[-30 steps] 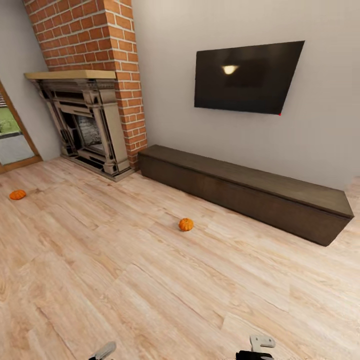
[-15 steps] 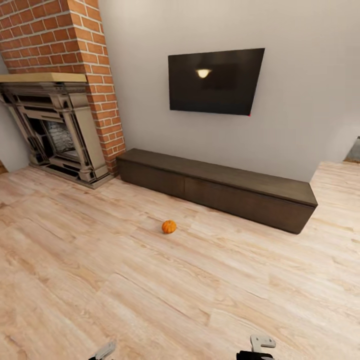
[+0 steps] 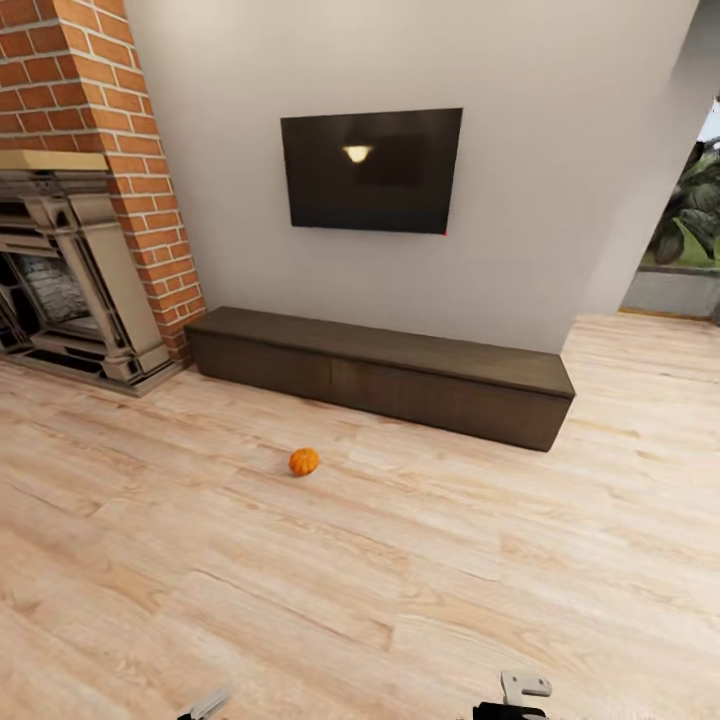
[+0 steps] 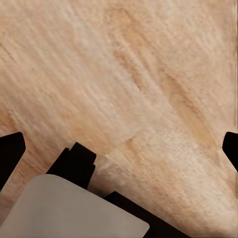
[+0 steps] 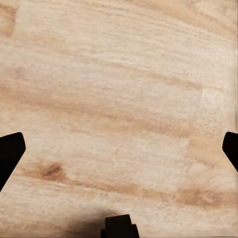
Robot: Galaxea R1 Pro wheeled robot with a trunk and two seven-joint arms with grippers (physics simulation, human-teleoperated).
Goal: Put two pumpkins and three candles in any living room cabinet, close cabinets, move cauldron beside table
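Observation:
One small orange pumpkin (image 3: 304, 461) sits on the light wood floor, a short way in front of the long low dark brown cabinet (image 3: 380, 375). The cabinet stands against the pale wall with all its fronts shut. My left gripper (image 4: 119, 148) is open over bare floor planks, its dark fingertips (image 4: 11, 151) far apart. My right gripper (image 5: 119, 148) is open too, with only floor between its fingertips (image 5: 10, 148). Both arms are low at the near edge of the head view, far from the pumpkin. The candles, the cauldron and the table are out of view.
A black screen (image 3: 370, 170) hangs on the wall above the cabinet. The red brick chimney (image 3: 110, 110) and the ornate dark fireplace (image 3: 70, 300) stand at the left. An opening with green plants (image 3: 690, 215) lies at the far right.
The camera has turned to the right, so the whole room has slid left in the picture. The fireplace is now partly cut off and the far-left pumpkin has left the view.

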